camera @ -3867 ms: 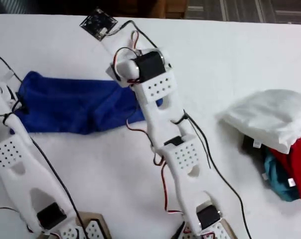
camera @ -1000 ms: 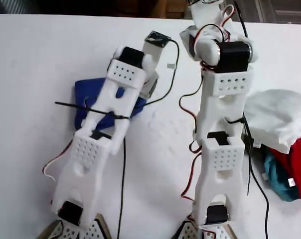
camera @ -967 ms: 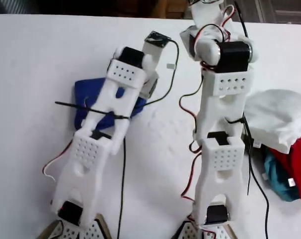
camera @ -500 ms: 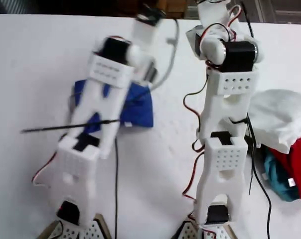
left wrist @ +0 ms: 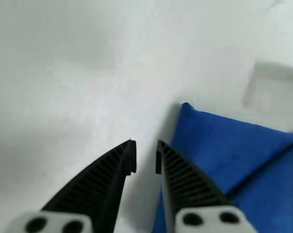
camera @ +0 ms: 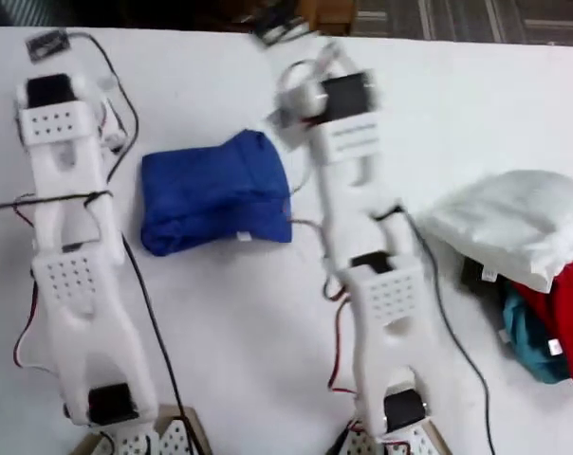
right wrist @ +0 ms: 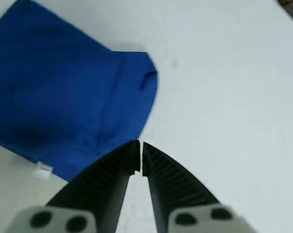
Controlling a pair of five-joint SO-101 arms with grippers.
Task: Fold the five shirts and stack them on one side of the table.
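Shirt (camera: 215,190) lies between the arms, long axis crosswise; closed, empty right fingers (right wrist: 136,154) seem nearer than slightly parted left fingers (left wrist: 162,154).

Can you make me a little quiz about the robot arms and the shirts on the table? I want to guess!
1. True or false: the folded blue cloth shirt lies on the white table, apart from the pile of shirts.
2. Which shirt tops that pile? A) the crumpled white cloth shirt B) a green one C) a yellow one
3. Fill in: the right claw holds ____.
Key: 1 true; 2 A; 3 nothing.
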